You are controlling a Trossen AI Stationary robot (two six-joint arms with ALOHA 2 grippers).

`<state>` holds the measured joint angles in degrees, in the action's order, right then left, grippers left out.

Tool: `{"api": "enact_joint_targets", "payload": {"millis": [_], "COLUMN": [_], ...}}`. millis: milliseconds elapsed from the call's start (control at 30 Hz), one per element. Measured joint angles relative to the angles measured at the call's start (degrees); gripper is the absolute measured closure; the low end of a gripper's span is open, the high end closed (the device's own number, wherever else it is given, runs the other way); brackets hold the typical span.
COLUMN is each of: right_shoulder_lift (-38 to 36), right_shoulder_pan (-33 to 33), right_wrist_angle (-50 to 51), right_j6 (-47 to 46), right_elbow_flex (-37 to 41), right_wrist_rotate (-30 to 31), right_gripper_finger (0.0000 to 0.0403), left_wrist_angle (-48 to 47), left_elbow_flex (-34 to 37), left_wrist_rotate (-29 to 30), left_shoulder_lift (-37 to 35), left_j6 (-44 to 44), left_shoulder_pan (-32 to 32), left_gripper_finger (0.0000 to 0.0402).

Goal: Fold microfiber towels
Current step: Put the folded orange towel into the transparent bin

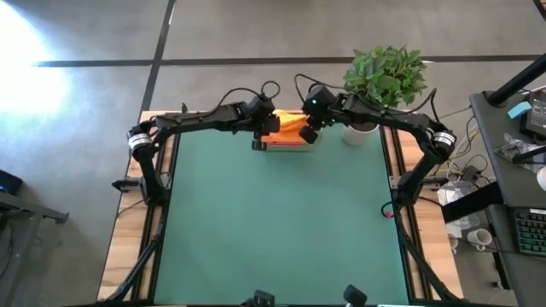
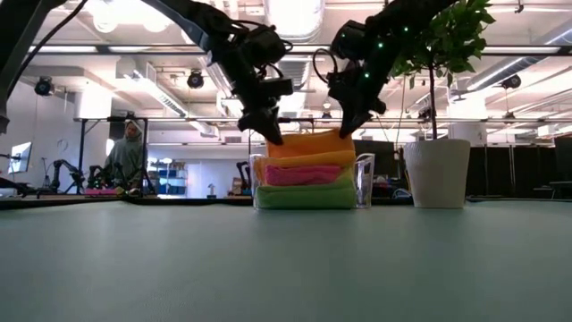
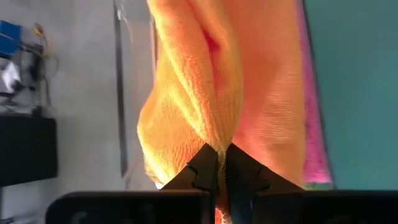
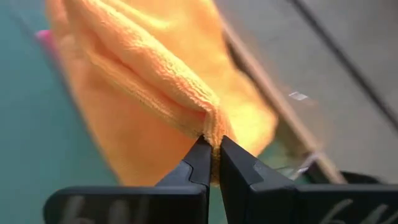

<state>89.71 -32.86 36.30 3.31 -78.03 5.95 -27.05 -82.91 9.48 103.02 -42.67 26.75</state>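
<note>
Potted plant (image 1: 386,78), clear tray (image 2: 365,182), green table (image 1: 281,230)

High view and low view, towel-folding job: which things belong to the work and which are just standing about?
Belongs to the job:
- top orange towel, pinched at opposite ends by the left gripper and right gripper, both shut on it
- stacked towels below: orange, hot pink, lime green

Just standing about:
- clear plastic tray holding the stack
- potted plant
- green table mat

Dark jointed arms, silver wrist collars, looping black cables, wedge-tipped fingers (image 3: 205,163).
</note>
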Motion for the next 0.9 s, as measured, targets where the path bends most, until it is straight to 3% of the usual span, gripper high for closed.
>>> {"api": "enact_joint_targets", "payload": {"millis": [233,467,700,900], "right_shoulder_lift": [0.0,0.0,0.0,-1.0], "right_shoulder_pan": [0.4,0.4,0.6,0.6], "right_wrist_angle": [0.7,0.7,1.4,3.4], "right_j6": [-4.0,-6.5,-7.0,-7.3], "right_elbow_flex": [3.3,4.5,4.6,2.3], "right_wrist_rotate": [-6.4,-6.9,-9.9,-10.8], "right_gripper_finger": [0.0392,0.0384,0.0336,0.0289], "left_wrist_angle": [-4.0,-6.5,-6.9,-7.7], "left_elbow_flex": [0.0,0.0,0.0,-0.9], "left_wrist_rotate": [-1.9,-5.1,-5.1,-4.9], "left_shoulder_lift": [0.0,0.0,0.0,-0.1], "left_j6": [4.0,6.8,6.9,12.2], "left_shoulder_pan": [-0.2,-0.6,-1.4,-1.8], "left_gripper_finger": [0.0398,0.039,0.0339,0.0283]}}
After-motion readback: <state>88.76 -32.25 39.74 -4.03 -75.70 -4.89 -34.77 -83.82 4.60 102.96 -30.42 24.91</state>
